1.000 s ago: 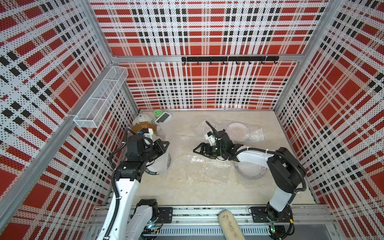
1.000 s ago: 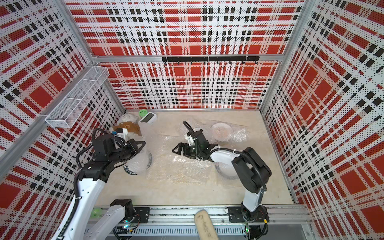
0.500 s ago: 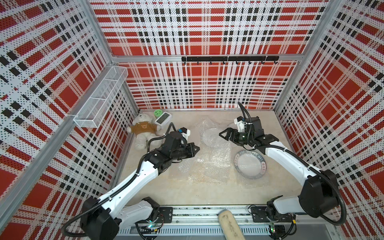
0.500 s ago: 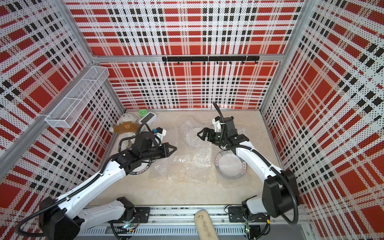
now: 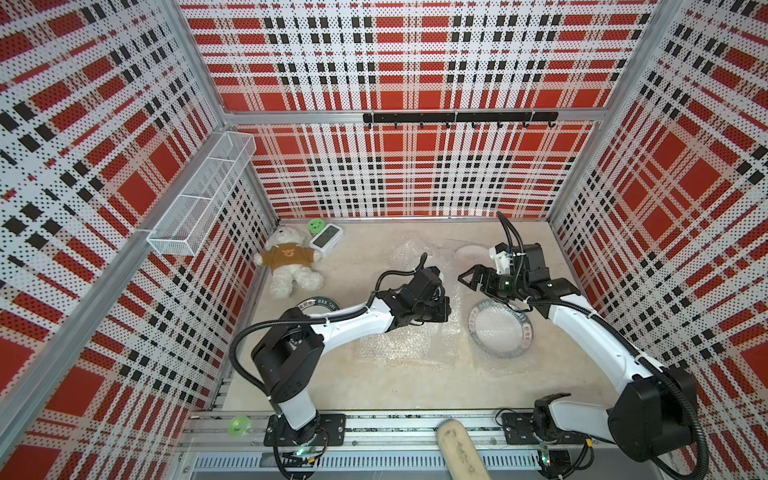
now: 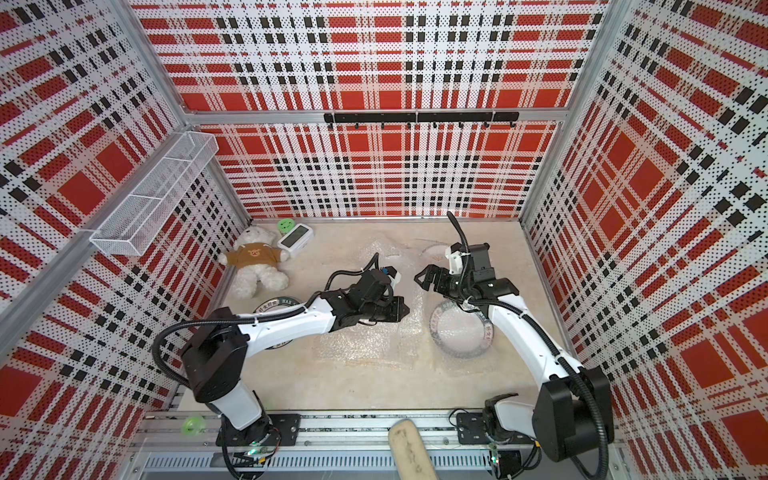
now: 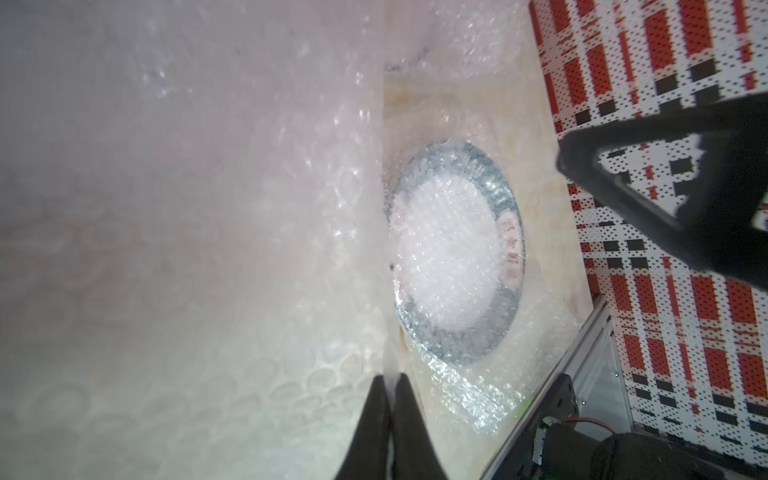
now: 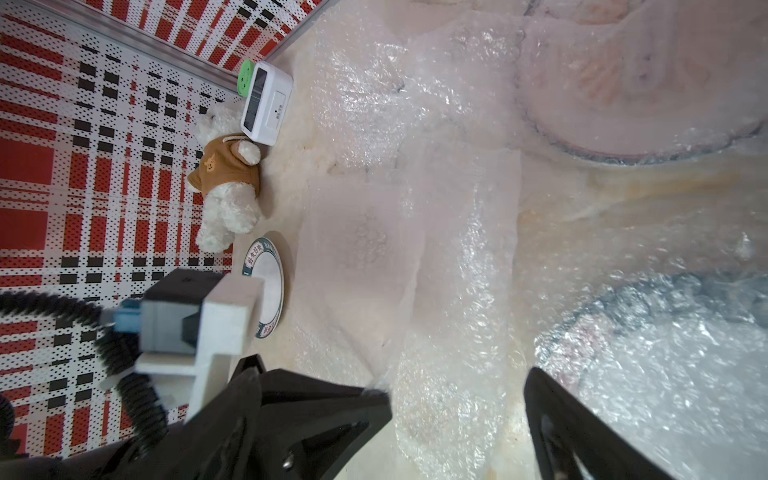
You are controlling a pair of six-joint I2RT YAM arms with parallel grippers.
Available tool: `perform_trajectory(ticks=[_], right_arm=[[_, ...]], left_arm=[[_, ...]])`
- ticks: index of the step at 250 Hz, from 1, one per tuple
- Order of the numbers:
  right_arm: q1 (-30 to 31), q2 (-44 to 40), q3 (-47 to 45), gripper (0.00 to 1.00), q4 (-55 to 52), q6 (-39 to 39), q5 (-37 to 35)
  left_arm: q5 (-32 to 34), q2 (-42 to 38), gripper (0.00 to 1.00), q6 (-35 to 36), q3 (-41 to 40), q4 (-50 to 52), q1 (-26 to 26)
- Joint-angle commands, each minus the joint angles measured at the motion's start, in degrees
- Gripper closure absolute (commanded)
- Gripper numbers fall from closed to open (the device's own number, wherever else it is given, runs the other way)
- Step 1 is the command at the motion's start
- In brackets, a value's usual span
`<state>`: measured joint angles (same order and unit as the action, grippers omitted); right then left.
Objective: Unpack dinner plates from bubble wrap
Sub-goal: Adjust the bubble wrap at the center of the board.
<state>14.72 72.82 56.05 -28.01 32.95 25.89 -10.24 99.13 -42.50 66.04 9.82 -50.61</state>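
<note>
Plaid walls [image 5: 415, 166] ring the beige tabletop [image 5: 374, 386]. Left gripper [image 7: 386, 384] pinches a bubble wrap sheet [image 7: 208, 208] mid-surface, just beside the wrapped dark-rimmed plate [image 5: 498, 332]; right gripper [image 5: 467, 277] gapes empty near that plate's far rim.

Bright, even light; glare sparkles on bubble wrap [image 7: 291, 174], blurred close up.

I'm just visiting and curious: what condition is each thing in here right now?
Left gripper: nearly shut, pinching bubble wrap.
Right gripper: open, empty.
Plate near right gripper: flat, wrapped.
Pink plate: wrapped.
Plate by teddy: bare, flat.
Teddy: lying face up.
</note>
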Motion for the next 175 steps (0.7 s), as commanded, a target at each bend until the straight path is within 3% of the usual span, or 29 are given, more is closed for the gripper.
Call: perform_trajectory(ticks=[1,55,130,161,175], right_arm=[[-0.4,-2.0,-0.6,0.00,-0.6,-1.6,-1.2],[-1.6,-2.8,-0.7,0.00,-2.0,-2.1,-1.9],[-3.3,-6.5,-1.6,0.00,-7.0,-1.7,-4.4],[-7.2,-10.5,-5.3,0.00,-11.6,-1.0,-5.2],[-10.2,-13.4,-8.0,0.00,-13.2,-0.4,-5.1]], left_arm=[[-1.3,0.9,0.70,-0.7,1.6,-4.1,-0.4],[-1.1,-8.8,0.29,2.6,-0.8,-4.6,-0.3],[2.8,-28.8,0.09,6.4,-13.1,-4.6,0.6],[3.4,-36.1,0.00,7.3,-19.9,-6.1,1.7],[2.2,-38.9,0.01,6.4,-23.4,-8.4,2.9]])
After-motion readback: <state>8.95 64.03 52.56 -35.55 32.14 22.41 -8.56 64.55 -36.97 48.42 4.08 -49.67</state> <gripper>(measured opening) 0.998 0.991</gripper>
